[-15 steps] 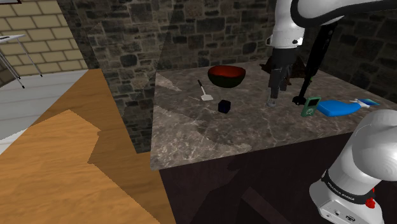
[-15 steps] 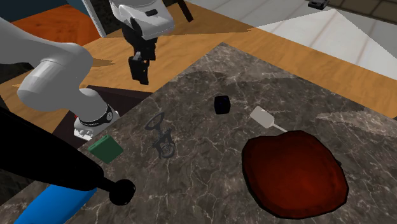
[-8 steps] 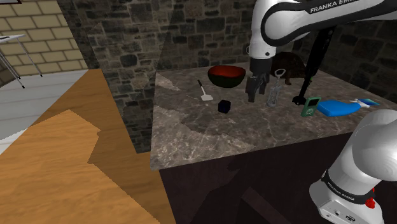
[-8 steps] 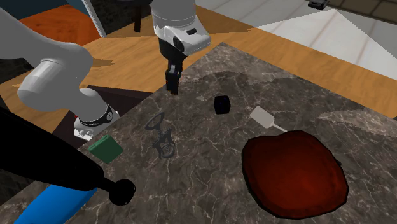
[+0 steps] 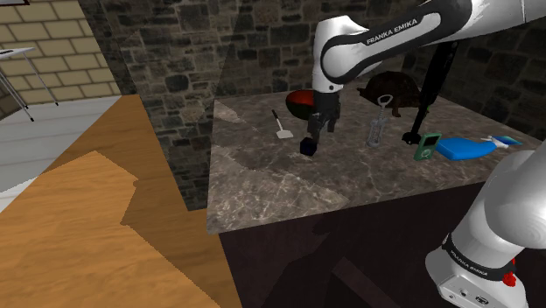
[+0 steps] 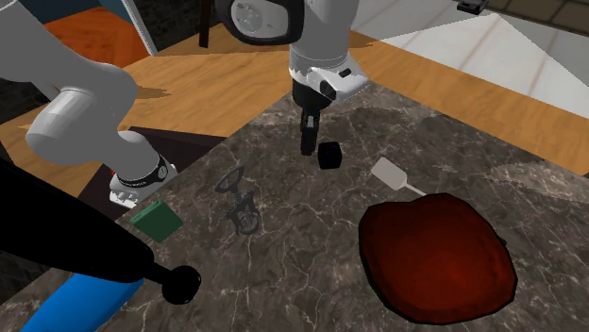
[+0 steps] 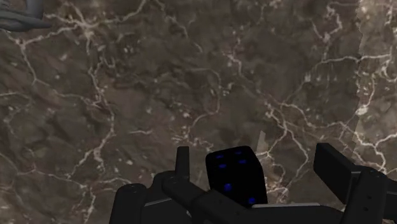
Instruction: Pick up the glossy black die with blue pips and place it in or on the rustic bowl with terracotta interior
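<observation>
**First:** Two black fingers (image 7: 334, 167) are seen over the marble table (image 7: 127, 95). How is the gripper (image 7: 256, 156) set?

**Second:** It is spread wide. The glossy black die (image 7: 234, 173), marked with blue pips, is framed between the fingers but is touched by neither. It is placed nearer one finger than the other.

**First:** Where is the die found on the table?

**Second:** In the shoulder view the die (image 5: 308, 146) is seen resting on the marble, nearer the camera than the bowl (image 5: 299, 105), which is partly covered by the arm. The gripper (image 5: 314, 129) is held just above the die. In the second exterior view the gripper (image 6: 307, 143) is seen just beside the die (image 6: 329, 155), on that view's left.

**First:** And how is the bowl placed?

**Second:** The bowl (image 6: 439, 259), dark outside and red-brown inside, is set well apart from the die. A white spatula (image 6: 392, 176) is laid between the two. A corkscrew (image 6: 241, 203) is seen on the marble on the die's other side, away from the bowl.
</observation>
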Motion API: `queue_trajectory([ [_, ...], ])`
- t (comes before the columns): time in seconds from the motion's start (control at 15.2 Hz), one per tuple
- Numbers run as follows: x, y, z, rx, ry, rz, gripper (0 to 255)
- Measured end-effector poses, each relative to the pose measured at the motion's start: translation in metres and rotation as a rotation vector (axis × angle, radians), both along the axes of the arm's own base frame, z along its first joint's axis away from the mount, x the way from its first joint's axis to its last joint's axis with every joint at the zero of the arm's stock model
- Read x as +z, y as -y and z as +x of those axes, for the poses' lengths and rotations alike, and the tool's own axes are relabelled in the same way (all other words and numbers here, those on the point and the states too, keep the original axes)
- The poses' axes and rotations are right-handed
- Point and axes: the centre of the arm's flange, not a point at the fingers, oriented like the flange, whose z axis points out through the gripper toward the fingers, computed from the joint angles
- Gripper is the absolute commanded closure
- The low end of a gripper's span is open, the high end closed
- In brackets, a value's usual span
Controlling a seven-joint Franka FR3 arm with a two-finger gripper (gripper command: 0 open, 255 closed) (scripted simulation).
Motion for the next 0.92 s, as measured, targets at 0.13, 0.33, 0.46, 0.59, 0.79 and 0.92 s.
queue_trajectory([
  [0.13, -0.012, -0.005, 0.023, -0.002, 0.015, -0.009, 0],
  [0.33, -0.024, -0.008, 0.048, -0.004, 0.030, -0.019, 0],
  [0.46, -0.034, -0.010, 0.051, -0.004, 0.032, -0.020, 0],
  [0.59, -0.045, -0.010, 0.052, -0.004, 0.032, -0.020, 0],
  [0.79, -0.060, -0.009, 0.052, -0.004, 0.032, -0.020, 0],
  [0.92, -0.062, -0.009, 0.052, -0.004, 0.033, -0.020, 0],
])
